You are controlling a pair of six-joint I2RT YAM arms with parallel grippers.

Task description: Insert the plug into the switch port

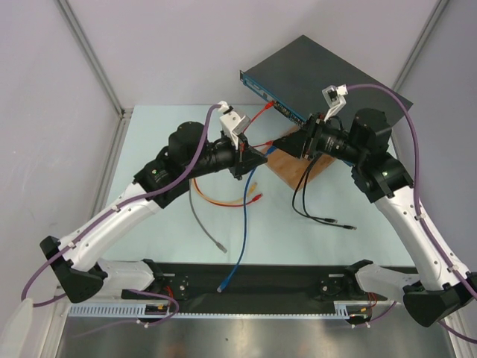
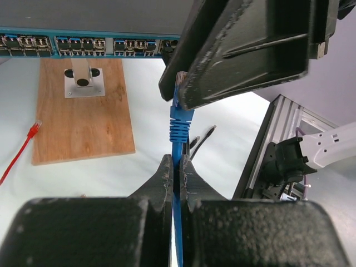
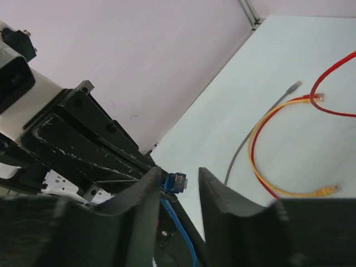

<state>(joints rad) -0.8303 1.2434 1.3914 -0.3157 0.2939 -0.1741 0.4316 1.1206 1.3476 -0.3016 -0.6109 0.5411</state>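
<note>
Blue floppy network cable (image 2: 177,189) pinched in my left jaws, its stiff, light clear-tipped plug (image 2: 179,89) poking between my spread right jaws, near the flat black switch (image 1: 328,78); I'd grip the ribbed boot (image 2: 180,125).

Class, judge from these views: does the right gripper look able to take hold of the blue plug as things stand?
Probably yes. The blue plug sits between the open fingers of the right gripper, nothing blocking it; the left gripper holds its cable just below.
</note>
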